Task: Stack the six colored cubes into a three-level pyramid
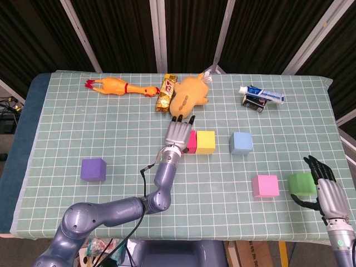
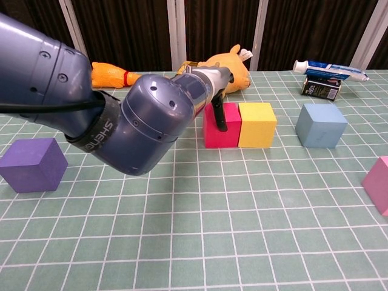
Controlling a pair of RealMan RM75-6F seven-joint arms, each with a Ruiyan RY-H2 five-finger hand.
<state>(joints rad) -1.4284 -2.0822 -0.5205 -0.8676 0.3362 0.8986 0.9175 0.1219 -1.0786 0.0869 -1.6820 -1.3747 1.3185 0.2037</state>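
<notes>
Head view shows the left hand (image 1: pixel 178 134) lying flat over the left part of the magenta cube (image 1: pixel 191 141), fingers straight and resting against it, not closed around it. That cube sits touching the yellow cube (image 1: pixel 206 142) on its right, mid-table. The blue cube (image 1: pixel 241 143) stands apart to their right, the purple cube (image 1: pixel 93 169) alone at the near left, and the pink cube (image 1: pixel 265 186) near the right front. At the near right edge the right hand (image 1: pixel 324 189) has its fingers spread beside the green cube (image 1: pixel 301 183), held higher than it without touching. Along the far side lie a rubber chicken (image 1: pixel 118 87), a snack bar (image 1: pixel 166 92), a plush toy (image 1: pixel 189 94) and a toothpaste tube (image 1: pixel 262 93).
</notes>
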